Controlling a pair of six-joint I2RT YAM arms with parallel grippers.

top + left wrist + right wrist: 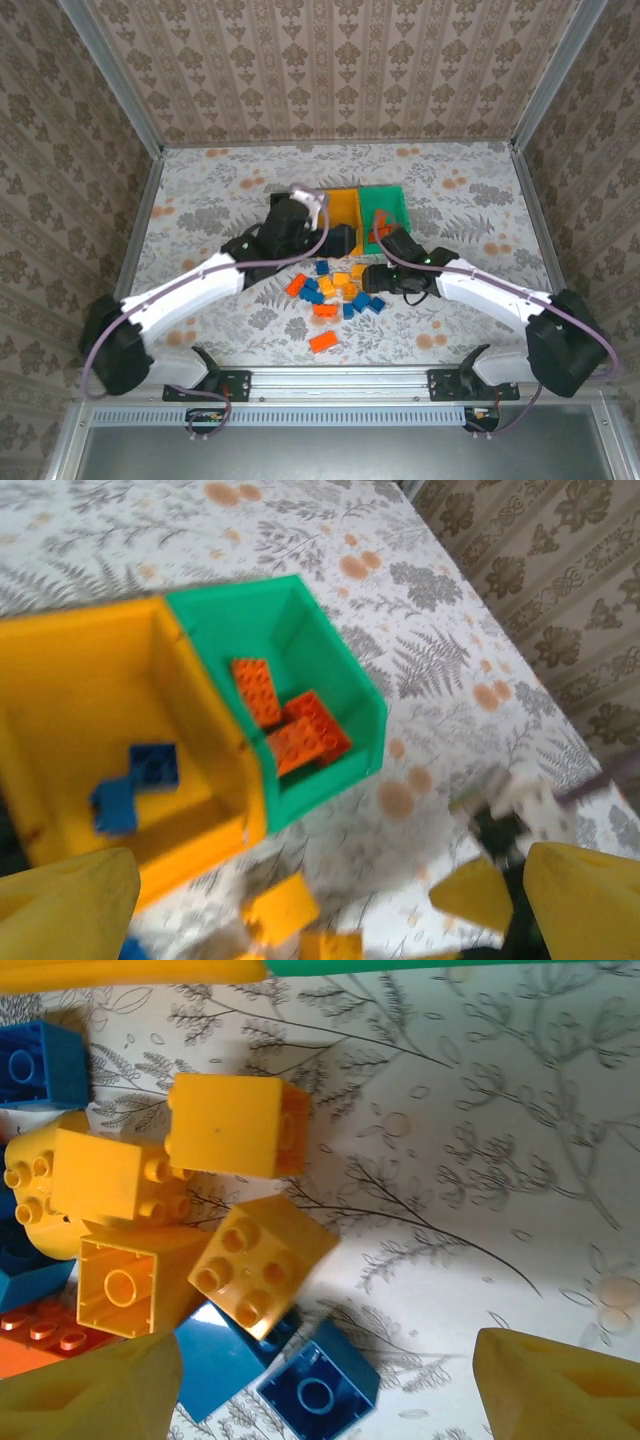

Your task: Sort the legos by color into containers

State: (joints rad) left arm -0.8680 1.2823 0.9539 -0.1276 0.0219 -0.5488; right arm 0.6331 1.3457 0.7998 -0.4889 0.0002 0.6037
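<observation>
Right gripper [320, 1390] hovers wide, empty, over the legos [338, 292]. Picking now; next, drop and close on a yellow brick [262, 1265]. Left gripper [330, 895] wide too, empty.

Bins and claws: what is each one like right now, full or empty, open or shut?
green bin: holds three red-orange bricks.
orange-yellow bin: holds two blue bricks.
loose bricks: unsorted pile outside the bins.
left claw: open, holding nothing.
right claw: open, holding nothing, above the loose bricks.
</observation>
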